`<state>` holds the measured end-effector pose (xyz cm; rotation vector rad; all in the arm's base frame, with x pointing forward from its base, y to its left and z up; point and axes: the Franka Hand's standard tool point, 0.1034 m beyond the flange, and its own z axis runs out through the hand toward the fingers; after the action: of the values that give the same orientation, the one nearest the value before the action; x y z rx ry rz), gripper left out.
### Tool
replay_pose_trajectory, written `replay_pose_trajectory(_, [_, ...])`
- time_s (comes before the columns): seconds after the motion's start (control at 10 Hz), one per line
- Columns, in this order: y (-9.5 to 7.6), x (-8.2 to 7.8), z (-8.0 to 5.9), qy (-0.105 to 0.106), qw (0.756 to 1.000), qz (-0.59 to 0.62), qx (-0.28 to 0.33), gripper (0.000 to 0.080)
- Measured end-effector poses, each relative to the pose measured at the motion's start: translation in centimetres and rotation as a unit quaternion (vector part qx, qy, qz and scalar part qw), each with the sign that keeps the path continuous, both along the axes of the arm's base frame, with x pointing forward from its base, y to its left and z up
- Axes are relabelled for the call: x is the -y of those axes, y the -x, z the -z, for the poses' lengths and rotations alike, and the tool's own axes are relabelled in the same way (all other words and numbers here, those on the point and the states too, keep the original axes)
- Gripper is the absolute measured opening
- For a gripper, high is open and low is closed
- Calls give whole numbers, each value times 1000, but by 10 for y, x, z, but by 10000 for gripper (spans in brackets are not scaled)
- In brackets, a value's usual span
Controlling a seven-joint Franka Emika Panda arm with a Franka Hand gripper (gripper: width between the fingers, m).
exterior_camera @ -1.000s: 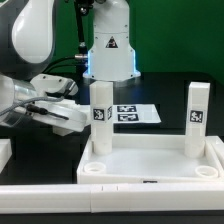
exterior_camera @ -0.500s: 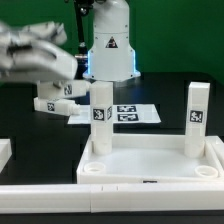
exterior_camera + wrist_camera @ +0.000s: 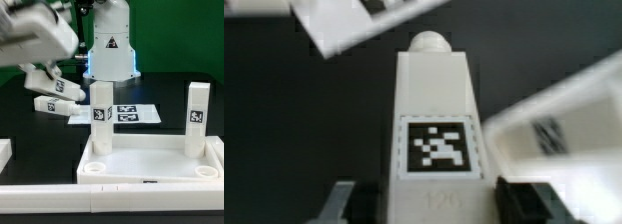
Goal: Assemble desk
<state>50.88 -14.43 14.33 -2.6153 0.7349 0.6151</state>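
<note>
The white tabletop (image 3: 150,162) lies rim-up at the front of the exterior view's right. Two white tagged legs stand upright in its far corner sockets, one on the left (image 3: 100,118) and one on the right (image 3: 195,115). My gripper (image 3: 48,84) is at the upper left, above the black table, shut on a third tagged leg (image 3: 57,104) that hangs tilted, close to level. In the wrist view this leg (image 3: 438,120) runs out from between my fingers (image 3: 342,204), with its tag facing the camera and its rounded tip far out.
The marker board (image 3: 131,113) lies behind the tabletop. The robot base (image 3: 110,50) stands at the back. A white block (image 3: 4,152) sits at the left edge and a long white bar (image 3: 50,190) runs along the front. Blurred white shapes (image 3: 562,100) cross the wrist view.
My gripper has risen from low over the table to the upper left, lifting the leg with it. The tabletop and its two upright legs have not moved.
</note>
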Motion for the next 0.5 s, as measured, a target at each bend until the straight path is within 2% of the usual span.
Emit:
replay_pose_trajectory(0.1, [-26, -2, -21, 16, 999, -12, 38, 284])
replay_pose_trajectory(0.2, [-38, -10, -32, 41, 996, -21, 78, 284])
replay_pose_trajectory(0.5, [-46, -9, -32, 102, 981, -4, 165, 284])
